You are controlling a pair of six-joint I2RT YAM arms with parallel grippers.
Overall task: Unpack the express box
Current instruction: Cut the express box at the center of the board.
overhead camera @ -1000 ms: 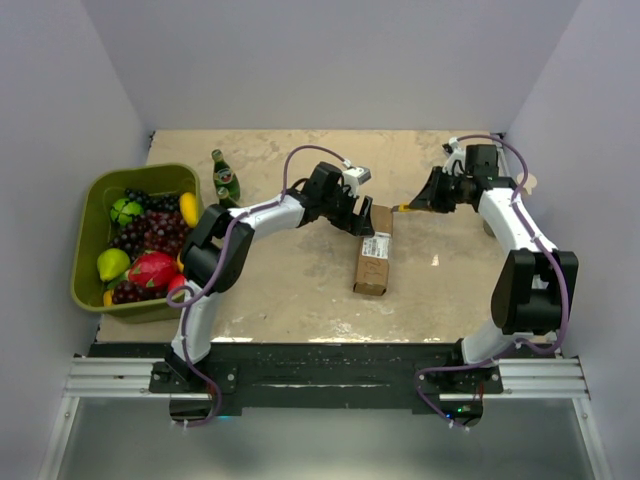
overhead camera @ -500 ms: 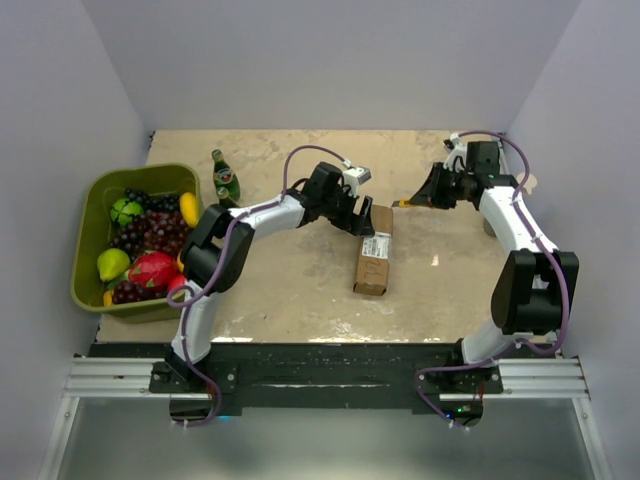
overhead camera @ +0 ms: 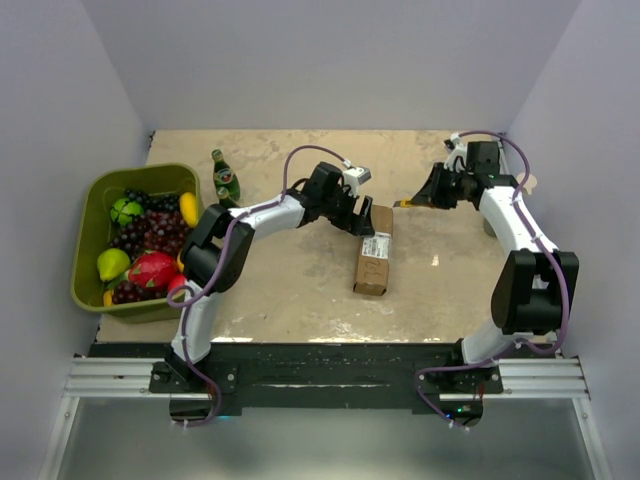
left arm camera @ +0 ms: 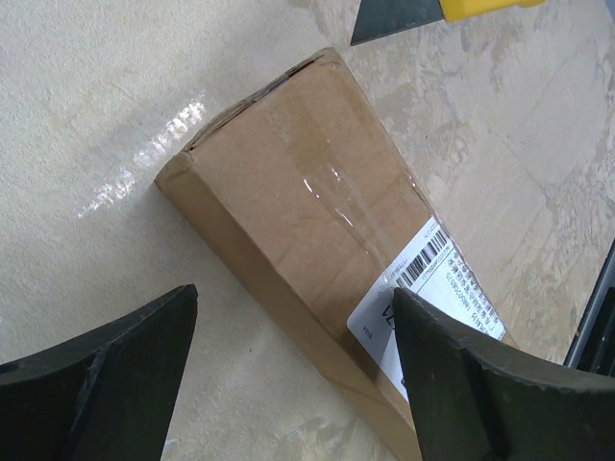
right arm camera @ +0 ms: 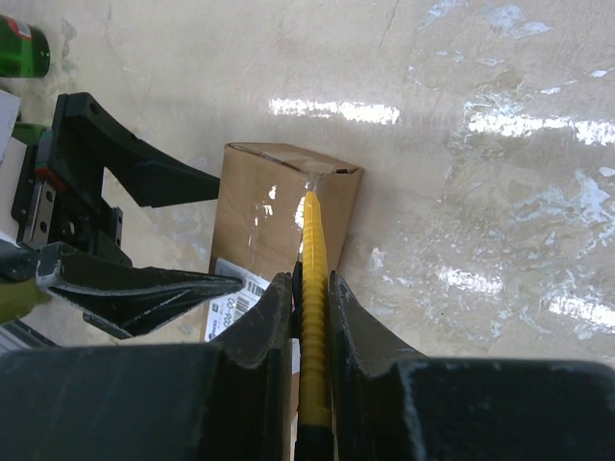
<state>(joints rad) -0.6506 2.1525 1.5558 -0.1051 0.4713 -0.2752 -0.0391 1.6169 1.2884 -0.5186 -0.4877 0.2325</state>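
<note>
The express box (overhead camera: 373, 255) lies flat on the worktop (overhead camera: 300, 290) with its long axis running from the arm bases toward the back wall, slightly tilted. Its white shipping label (overhead camera: 377, 245) faces up about midway along the top face, and a strip of clear tape runs lengthwise along that face. The flaps are closed. The left hand (overhead camera: 360, 220) is at the far end of the box, reaching in from the box's left side. Its fingers (left arm camera: 106, 375) are spread wide and grip nothing. In the left wrist view the box passes between and below the two fingers; whether either finger touches the cardboard cannot be determined. The right hand (overhead camera: 428, 195) is to the right of the box's far end and apart from it, closed firmly on a slim yellow utility knife (right arm camera: 313, 250). The knife projects forward between the fingers with its tip directed toward the far end of the box. In the top view the tip is clear of the cardboard, and in the left wrist view the dark blade is just beyond the box's far end. Well to the left of the box are a green bottle (overhead camera: 224, 178) and a green bin (overhead camera: 100, 200) holding fruit.
</note>
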